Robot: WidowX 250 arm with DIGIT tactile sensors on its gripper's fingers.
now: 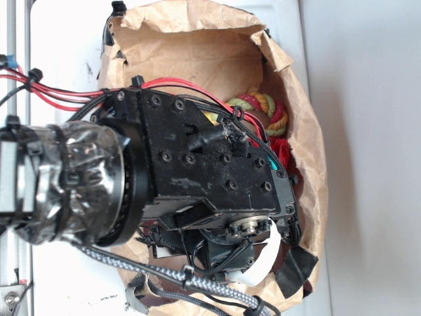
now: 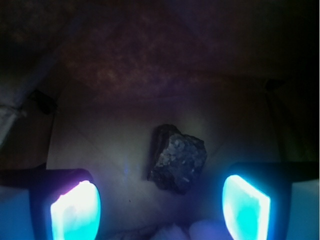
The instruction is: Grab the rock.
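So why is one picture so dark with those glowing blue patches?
Wrist view: it looks into a dim, shadowed space, so the rock is murky while the hand's lit pads blow out to cyan-white glare. Exterior view: bright daylight, washed-out white background.

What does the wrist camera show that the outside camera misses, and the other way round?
Only the wrist view shows the rock, lying between the two glowing fingers of the open gripper, untouched.

Only the exterior view shows the black arm reaching into the paper-lined bin, a coloured rope toy and something red beside it. There the arm hides the rock.

Both show the brown paper lining; nothing else clearly appears in both.
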